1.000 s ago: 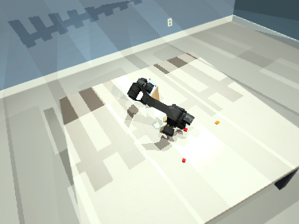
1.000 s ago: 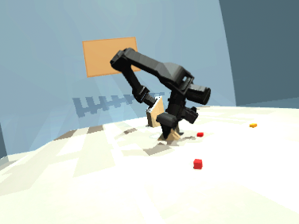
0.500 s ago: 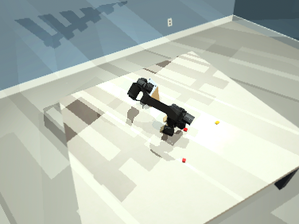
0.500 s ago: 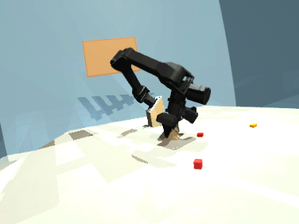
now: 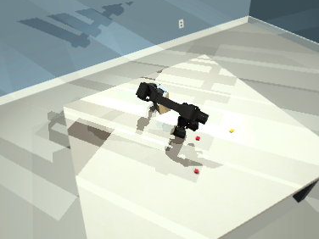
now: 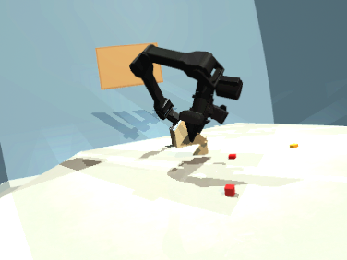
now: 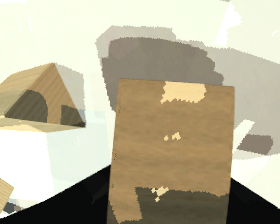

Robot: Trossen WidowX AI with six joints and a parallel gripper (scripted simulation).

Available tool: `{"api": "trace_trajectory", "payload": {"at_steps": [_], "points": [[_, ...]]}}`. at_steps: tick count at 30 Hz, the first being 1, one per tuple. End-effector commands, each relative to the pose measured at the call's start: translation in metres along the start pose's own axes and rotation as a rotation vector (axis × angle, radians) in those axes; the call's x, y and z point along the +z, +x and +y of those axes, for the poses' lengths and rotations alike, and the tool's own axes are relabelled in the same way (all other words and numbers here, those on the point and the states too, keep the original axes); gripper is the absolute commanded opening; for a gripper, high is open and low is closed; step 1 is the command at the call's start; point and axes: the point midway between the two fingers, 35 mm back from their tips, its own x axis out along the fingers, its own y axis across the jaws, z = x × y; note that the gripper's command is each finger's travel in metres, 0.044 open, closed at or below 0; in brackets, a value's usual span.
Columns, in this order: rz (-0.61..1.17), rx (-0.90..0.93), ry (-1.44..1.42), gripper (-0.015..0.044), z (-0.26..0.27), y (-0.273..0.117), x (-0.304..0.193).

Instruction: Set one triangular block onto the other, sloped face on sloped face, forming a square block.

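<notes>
My gripper (image 7: pixel 166 177) (image 6: pixel 194 140) is shut on a wooden triangular block (image 7: pixel 175 145). In the wrist view one flat rectangular face of this block shows, patched with light and shadow; its other faces are hidden. It appears lifted a little off the table. The other triangular block (image 7: pixel 62 102) rests on the table at the left of the wrist view, its triangular end showing and an edge pointing up. In the exterior view wood shows at and just below the fingertips; the two blocks are hard to tell apart there. In the top view the arm mostly hides them.
A larger tan box-like thing (image 5: pixel 163 107) (image 6: pixel 185 135) stands close behind the gripper, under the arm. One red cube (image 5: pixel 198 138) (image 6: pixel 232 156) lies near the gripper, another red cube (image 5: pixel 196 170) (image 6: pixel 230 190) farther forward. A small yellow block (image 5: pixel 232 130) (image 6: pixel 293 146) lies to the right.
</notes>
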Motion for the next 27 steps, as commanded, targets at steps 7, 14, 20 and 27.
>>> {"api": "trace_trajectory", "payload": {"at_steps": [7,14,20,27], "points": [[0.003,0.002,0.007,0.0000,0.001,-0.036,-0.018],[-0.052,0.036,-0.021,0.0000,0.003,-0.030,-0.018],[-0.151,0.092,-0.061,0.0000,0.005,-0.026,-0.023],[-0.280,0.130,-0.109,0.0000,0.006,-0.022,-0.027]]}}
